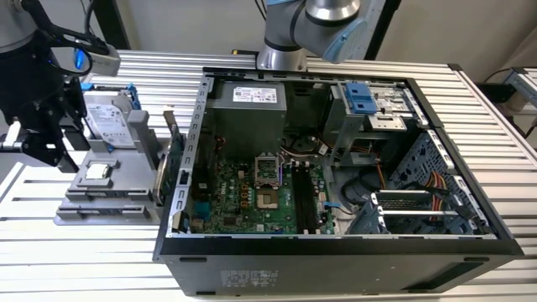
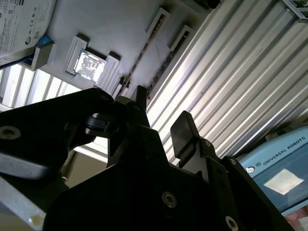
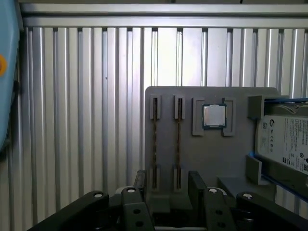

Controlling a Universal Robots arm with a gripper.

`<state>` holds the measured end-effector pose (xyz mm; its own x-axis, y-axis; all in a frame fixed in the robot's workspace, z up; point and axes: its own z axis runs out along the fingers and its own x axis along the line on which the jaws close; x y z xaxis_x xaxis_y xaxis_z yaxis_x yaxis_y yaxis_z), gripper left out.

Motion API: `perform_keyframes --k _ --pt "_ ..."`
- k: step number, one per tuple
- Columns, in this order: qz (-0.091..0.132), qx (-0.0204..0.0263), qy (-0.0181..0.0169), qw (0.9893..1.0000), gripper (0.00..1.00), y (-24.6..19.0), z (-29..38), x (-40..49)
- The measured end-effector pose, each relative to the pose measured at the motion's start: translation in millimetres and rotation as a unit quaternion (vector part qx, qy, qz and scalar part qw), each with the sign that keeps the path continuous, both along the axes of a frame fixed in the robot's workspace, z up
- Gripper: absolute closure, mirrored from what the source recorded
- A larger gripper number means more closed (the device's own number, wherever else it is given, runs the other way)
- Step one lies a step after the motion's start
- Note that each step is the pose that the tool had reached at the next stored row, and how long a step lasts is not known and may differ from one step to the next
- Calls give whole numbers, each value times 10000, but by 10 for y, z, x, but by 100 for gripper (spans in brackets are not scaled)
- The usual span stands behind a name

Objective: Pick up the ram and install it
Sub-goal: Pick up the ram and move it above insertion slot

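Ram sticks (image 3: 155,139) stand slotted in the gray holder (image 3: 231,159) beside a processor (image 3: 213,116).

So there's a black desktop computer case (image 1: 336,251) lying open on the ribbed metal table (image 1: 84,264), with a green motherboard (image 1: 243,195) inside. Just beside it, on the exterior view's left, a grey plastic parts holder (image 1: 109,204) carries a square silver processor chip (image 1: 98,170) and a blue-framed silver hard drive (image 1: 109,119).
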<state>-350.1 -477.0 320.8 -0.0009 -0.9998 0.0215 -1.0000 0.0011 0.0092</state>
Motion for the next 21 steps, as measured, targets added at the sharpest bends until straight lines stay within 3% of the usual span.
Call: perform_keyframes --k 2,21 --pt "-40 0 -8 10000 0 0 -31 0" --pt "-70 -1 -6 10000 0 3 -72 0"
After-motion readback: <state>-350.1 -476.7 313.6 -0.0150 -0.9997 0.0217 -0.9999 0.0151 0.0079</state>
